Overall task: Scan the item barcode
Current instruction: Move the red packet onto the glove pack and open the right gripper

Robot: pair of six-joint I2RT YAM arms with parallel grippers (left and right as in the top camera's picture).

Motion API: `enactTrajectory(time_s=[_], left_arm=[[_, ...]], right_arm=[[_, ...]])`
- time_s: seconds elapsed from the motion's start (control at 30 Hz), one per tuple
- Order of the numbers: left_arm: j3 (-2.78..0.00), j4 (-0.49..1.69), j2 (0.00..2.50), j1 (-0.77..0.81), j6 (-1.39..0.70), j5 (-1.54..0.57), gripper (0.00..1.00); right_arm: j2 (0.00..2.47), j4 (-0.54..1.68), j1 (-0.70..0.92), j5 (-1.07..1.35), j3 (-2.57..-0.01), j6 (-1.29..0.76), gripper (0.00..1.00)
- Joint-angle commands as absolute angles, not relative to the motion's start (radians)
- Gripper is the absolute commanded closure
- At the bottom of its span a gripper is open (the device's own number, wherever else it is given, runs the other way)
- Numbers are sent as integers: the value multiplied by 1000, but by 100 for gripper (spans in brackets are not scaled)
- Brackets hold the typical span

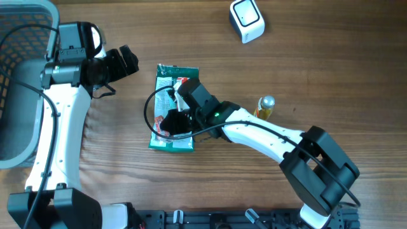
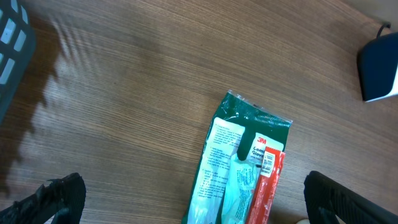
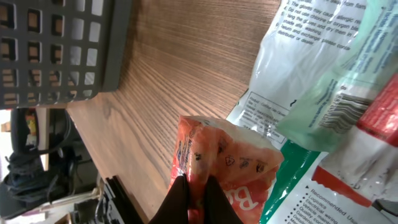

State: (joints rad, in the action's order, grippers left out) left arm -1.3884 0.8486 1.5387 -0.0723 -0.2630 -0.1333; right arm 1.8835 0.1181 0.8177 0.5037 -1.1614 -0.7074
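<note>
The right gripper (image 3: 195, 200) is closed, pinching the lower edge of a crumpled orange-red packet (image 3: 224, 165). This seems to be the item to scan, and no barcode shows on the face in view. The grip is on a thin, crinkly edge, so the packet could slip out or swing during a carry. Its creases could also fold the code out of sight.

Directly beneath lies a flat green glove pack (image 1: 170, 144) on the wooden table (image 1: 318, 63), with its own barcode (image 3: 345, 109) facing up. A low lift could drag this pack along.

A small yellow bottle (image 1: 264, 107) sits just beside the right forearm, where a sideways sweep could knock it.

The left gripper (image 1: 131, 62) hovers wide open and empty, near the pack's far corner.

The white scanner (image 1: 247, 20) rests well apart at the table's far edge, so the carry is long.
</note>
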Motion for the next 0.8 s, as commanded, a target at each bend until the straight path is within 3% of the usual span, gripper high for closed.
enactTrajectory(time_s=[0.0,0.17,0.23,0.33,0.53,0.77], left_arm=[[-1401,847,1536,-77,-242,-145,0],[-1401,847,1536,-77,-242,-145,0],[-1401,847,1536,-77,-242,-145,0],[-1401,847,1536,-77,-242,-145,0],[-1401,847,1536,-77,-242,-145,0],[-1401,847,1536,-77,-242,-145,0]], right_arm=[[1946,111,822,506,-1151,-709,96],[1964,90,821,530,-1151,-707,92],[1964,96,821,496,-1151,-707,88],[1964,100,821,490,-1151,-706,73],[1922,145,816,482,-1152,-707,69],[1741,402,812,398,-1235,-588,59]])
